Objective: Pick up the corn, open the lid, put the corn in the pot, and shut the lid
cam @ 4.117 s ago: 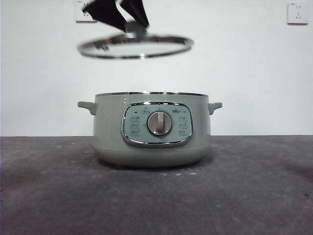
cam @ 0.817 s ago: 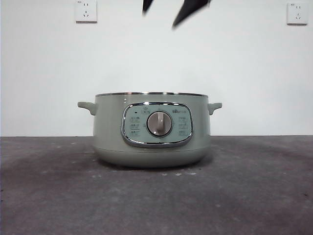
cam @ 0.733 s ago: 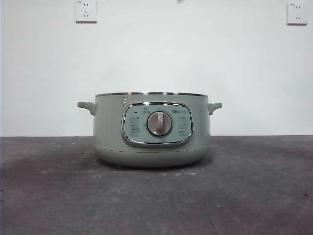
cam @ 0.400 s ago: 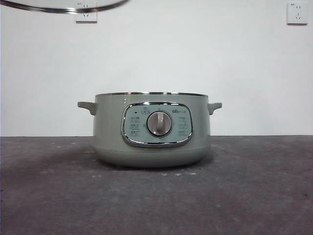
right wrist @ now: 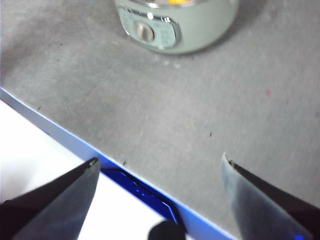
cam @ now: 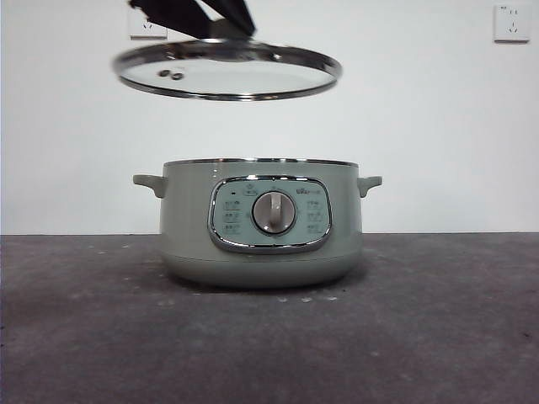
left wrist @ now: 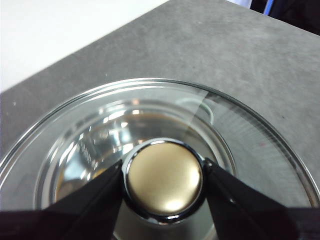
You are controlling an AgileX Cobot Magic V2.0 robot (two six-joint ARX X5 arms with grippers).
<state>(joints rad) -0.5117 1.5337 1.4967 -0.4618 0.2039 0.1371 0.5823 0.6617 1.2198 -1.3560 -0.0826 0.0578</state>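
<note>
The sage-green pot (cam: 189,227) stands uncovered in the middle of the table. The glass lid (cam: 227,80) hangs level a short way above it, slightly to the left. My left gripper (left wrist: 164,176) is shut on the lid's knob (left wrist: 164,177), and it shows in the front view as dark jaws (cam: 210,21) coming down from the top edge. A yellow-orange sliver of the corn (right wrist: 176,2) shows inside the pot (right wrist: 200,25) in the right wrist view. My right gripper (right wrist: 159,162) is open and holds nothing, high above the table's near edge and well back from the pot.
The grey table (cam: 421,337) stretches around the pot. Its blue-trimmed edge (right wrist: 60,132) lies below the right gripper. Two wall sockets (cam: 512,21) sit on the white wall behind.
A pair of black jaw tips left through the top edge. The lid then came in from the upper left and moved down and right until it hung over the pot.
</note>
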